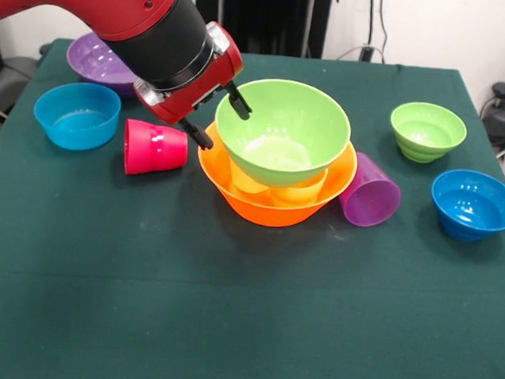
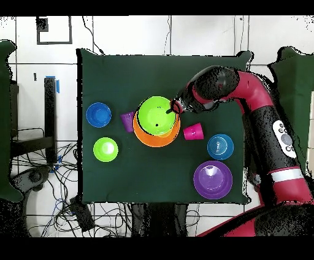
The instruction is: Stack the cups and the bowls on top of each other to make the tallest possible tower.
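Note:
The tower stands mid-table: the large orange bowl holds two yellowish cups, and the large lime green bowl rests on them. My gripper is open at the green bowl's left rim, one finger over the rim and the other outside it. It also shows in the overhead view beside the green bowl. The red-pink cup lies on its side left of the tower. The purple cup lies on its side to the right.
A small blue bowl and the large purple bowl sit at the left, the purple one partly behind my arm. A small lime green bowl and a second blue bowl sit at the right.

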Action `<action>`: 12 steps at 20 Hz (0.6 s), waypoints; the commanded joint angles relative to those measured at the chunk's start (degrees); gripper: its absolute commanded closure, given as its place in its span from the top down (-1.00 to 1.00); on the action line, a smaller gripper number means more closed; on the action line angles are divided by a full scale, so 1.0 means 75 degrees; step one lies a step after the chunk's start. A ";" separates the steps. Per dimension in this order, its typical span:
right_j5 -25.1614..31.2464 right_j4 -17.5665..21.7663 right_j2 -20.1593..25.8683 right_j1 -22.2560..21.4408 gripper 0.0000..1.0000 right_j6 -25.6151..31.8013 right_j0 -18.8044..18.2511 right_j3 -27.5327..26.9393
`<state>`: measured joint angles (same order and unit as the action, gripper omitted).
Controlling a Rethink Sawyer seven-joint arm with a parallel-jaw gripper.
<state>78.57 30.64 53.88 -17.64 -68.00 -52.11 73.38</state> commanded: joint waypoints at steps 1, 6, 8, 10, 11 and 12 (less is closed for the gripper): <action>-0.0706 0.0249 -0.0203 0.0166 1.00 0.1158 0.0289 0.0539; -0.0686 0.0191 -0.0185 0.0083 1.00 0.0985 0.0364 0.0566; -0.0693 0.0177 -0.0190 0.0073 1.00 0.0957 0.0375 0.0575; -0.0719 0.0176 -0.0194 0.0063 1.00 0.0953 0.0365 0.0608; -0.0746 0.0166 -0.0195 0.0075 1.00 0.0944 0.0362 0.0614; -0.0766 0.0167 -0.0199 0.0049 1.00 0.0942 0.0336 0.0661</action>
<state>76.68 30.63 53.88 -17.76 -68.00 -52.11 74.40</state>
